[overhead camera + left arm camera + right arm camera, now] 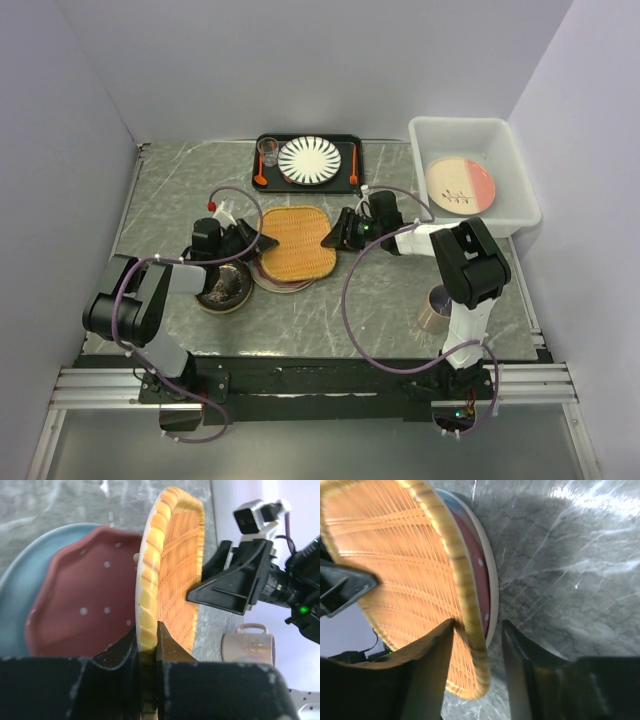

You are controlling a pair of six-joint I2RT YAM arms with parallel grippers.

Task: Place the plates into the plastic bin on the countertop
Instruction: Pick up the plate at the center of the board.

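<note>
From above, see the woven plate (296,243) over the pile (268,281), well apart from the plastic bin (462,121). At the left wrist, see the left end effector (148,630) pinched shut on one thin rim, so could tip or slip. At the right wrist, see the right end effector (479,625) half open round the other rim, holding nothing.

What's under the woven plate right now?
A pink dotted plate lies beneath the woven plate, resting on a pale blue plate. Whether more plates lie below those cannot be seen; the stack covers it.
</note>
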